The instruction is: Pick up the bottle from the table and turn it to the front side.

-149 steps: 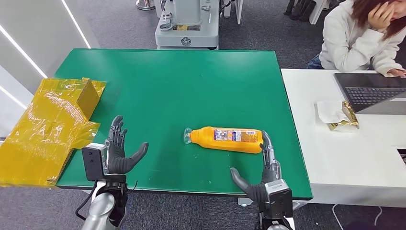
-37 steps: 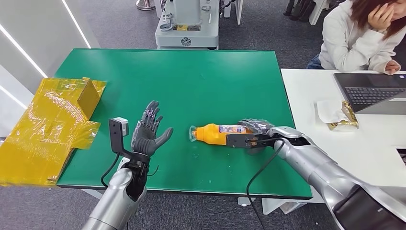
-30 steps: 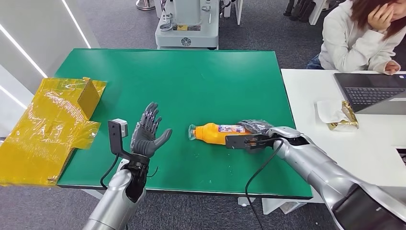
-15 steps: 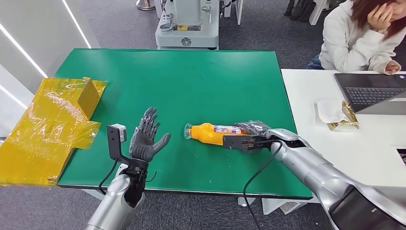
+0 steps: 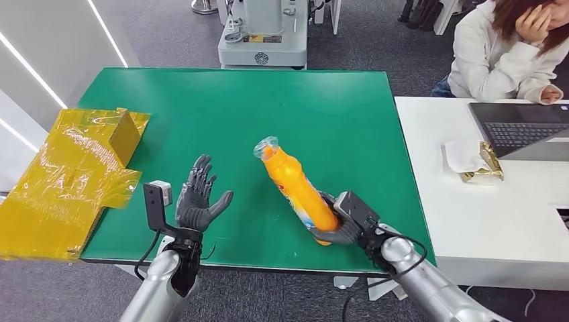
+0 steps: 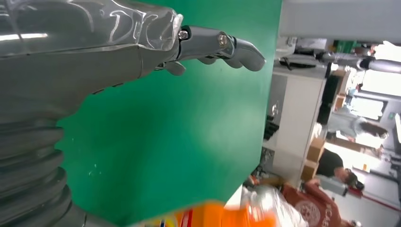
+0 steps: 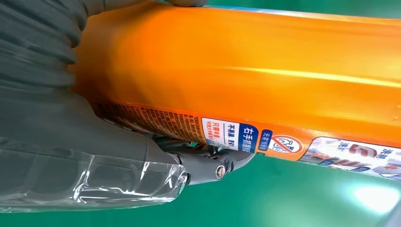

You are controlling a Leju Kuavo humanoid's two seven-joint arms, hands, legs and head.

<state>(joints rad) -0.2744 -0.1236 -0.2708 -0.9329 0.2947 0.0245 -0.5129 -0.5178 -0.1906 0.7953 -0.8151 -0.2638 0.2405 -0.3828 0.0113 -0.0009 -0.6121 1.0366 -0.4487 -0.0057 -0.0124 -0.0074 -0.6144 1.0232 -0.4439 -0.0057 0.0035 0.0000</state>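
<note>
Probably office-lab: laptop, desks

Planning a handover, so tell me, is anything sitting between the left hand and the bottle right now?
Nothing visible. The left hand hovers open over bare green table, while the right hand holds the bottle tilted beside it.

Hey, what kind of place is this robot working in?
Probably an office or robotics lab. A green test table stands beside a white desk where a person sits at a laptop, with a grey machine base on the carpet behind.
</note>
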